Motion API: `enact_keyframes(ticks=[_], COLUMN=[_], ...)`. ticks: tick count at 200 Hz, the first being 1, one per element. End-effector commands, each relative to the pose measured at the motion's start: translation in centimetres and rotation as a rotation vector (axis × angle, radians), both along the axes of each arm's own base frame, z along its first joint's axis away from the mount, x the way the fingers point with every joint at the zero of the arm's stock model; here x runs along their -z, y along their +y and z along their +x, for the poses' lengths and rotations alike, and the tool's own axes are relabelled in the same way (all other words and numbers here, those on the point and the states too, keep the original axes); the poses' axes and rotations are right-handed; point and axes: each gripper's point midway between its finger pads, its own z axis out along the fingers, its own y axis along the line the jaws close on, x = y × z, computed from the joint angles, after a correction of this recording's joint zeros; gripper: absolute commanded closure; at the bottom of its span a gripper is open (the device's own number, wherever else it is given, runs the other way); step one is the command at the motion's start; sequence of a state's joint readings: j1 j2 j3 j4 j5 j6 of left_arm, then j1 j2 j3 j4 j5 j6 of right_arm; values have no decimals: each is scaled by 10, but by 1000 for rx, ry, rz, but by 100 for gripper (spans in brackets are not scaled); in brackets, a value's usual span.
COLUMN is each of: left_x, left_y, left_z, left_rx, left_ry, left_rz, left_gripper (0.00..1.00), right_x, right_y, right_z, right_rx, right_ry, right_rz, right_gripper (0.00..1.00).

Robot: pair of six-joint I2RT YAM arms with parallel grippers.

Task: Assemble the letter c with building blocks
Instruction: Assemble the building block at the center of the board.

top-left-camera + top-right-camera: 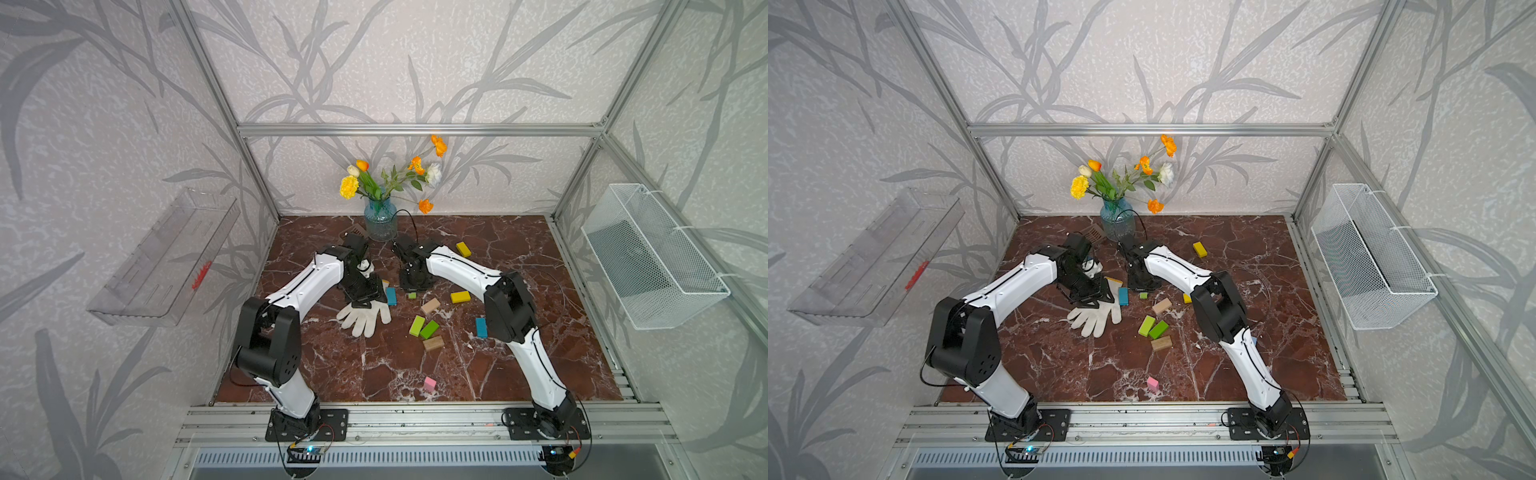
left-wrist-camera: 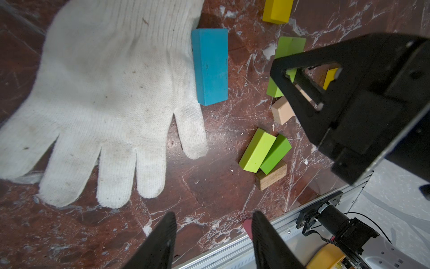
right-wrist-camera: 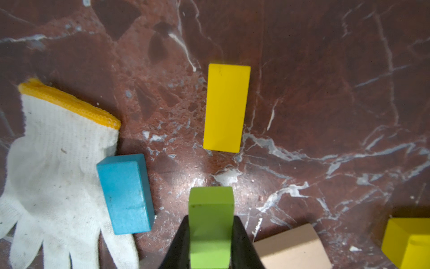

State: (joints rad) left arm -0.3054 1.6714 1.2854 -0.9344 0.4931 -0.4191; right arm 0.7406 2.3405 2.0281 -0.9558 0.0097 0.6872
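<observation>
Both arms are built of rounded white shells linked by boxy black joints. The left arm (image 1: 316, 289) is mounted on a black base plate (image 1: 337, 424) at 7 o'clock of the surface (image 1: 374, 370), the right arm (image 1: 461, 266) on a matching plate (image 1: 515, 424) at 5 o'clock. A thin black cable (image 1: 544, 365) runs along each white shell, which carries small dark screws. The left elbow housing (image 1: 272, 347) has a cluster of small holes on its flat face. Red and black wires (image 1: 328, 432) trail from the bases. The left hand (image 2: 213, 237) has two tapering matte-black fingers (image 2: 162, 242); the right hand (image 3: 210, 244) has a black triangular frame (image 2: 349, 97) with a cut-out window.
</observation>
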Motion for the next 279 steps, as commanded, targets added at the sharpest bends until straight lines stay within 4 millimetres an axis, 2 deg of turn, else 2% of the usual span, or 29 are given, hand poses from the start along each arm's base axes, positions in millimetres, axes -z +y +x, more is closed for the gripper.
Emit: enact_keyframes(ticks=[1, 97, 129, 160, 199, 250, 279], left_x=[-5, -4, -5, -5, -4, -6, -5], left_y=[1, -1, 0, 0, 0, 2, 2], left_z=[-1, 3, 4, 3, 2, 0, -2], left_rx=[-1, 22, 22, 24, 26, 28, 26], left_ry=[-6, 2, -1, 0, 6, 3, 5], left_rz=[-7, -4, -4, -4, -3, -2, -3], left_gripper=[46, 46, 46, 46, 46, 46, 47], right_x=[13, 28, 29, 29, 30, 30, 30], right_y=[-2, -1, -4, -8, -4, -7, -8], right_z=[-4, 0, 3, 5, 8, 7, 7], right_rx=[12, 40, 58, 69, 66, 73, 70], right_ry=[28, 34, 25, 21, 25, 32, 32], right_rz=[-35, -51, -66, -90, -81, -103, -109], right_gripper=[84, 78, 78, 82, 80, 80, 76])
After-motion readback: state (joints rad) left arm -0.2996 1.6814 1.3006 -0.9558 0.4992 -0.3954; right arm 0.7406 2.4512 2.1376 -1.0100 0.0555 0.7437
